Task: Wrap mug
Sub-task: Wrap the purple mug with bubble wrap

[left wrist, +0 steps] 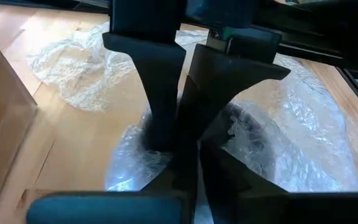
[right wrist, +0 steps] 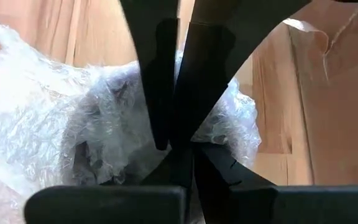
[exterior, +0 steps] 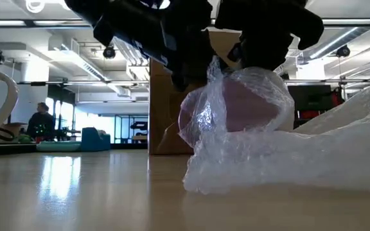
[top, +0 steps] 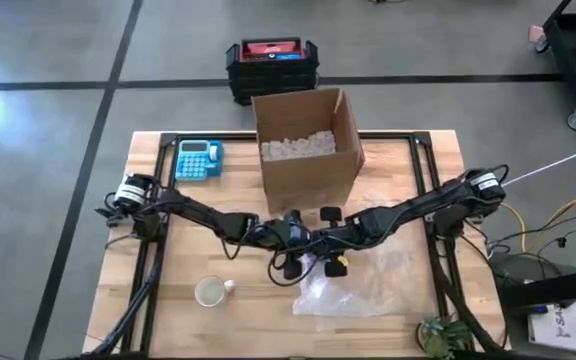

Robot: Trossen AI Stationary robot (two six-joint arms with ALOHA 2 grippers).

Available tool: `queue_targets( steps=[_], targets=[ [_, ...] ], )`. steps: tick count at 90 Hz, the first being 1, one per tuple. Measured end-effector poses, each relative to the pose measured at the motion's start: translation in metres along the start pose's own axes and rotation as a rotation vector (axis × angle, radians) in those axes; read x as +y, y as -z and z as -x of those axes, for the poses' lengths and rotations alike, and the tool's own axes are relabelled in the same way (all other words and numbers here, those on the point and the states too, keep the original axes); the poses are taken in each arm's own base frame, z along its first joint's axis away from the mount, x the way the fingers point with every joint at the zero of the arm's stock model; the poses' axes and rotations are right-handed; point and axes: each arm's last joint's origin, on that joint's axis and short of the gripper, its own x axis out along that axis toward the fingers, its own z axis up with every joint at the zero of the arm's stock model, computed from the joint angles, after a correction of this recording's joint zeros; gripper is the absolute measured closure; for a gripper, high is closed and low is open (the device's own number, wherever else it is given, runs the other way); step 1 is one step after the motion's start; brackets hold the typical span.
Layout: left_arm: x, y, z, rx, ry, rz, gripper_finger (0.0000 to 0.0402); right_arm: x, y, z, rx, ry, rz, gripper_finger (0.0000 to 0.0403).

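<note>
Our left gripper (top: 290,262) and right gripper (top: 330,262) pinch bubble wrap (exterior: 249,138) around a mug (exterior: 236,106) mid-table, beside a cardboard box (top: 306,150).

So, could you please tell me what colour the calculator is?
Blue calculator, clearest in the high view.

The high camera looked straight down on the whole table (top: 168,300) from well above. The low one sat at tabletop level, facing across toward the box (exterior: 162,109) and the room, very near the wrap (exterior: 249,128). Each wrist camera peered past its own fingers, close on that same wrap, which all four views shared.
</note>
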Motion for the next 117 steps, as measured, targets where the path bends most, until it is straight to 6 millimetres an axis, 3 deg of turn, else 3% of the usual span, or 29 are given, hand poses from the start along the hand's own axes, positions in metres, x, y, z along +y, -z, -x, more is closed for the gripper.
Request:
queue_targets(
  steps=[117],
  targets=[
    [-0.0002, -0.0049, 0.0082, 0.018, 0.044, -0.025, 0.0401, -0.0005, -0.0009, 0.0021, -0.011, 0.002, 0.019, 0.0403]
  ],
)
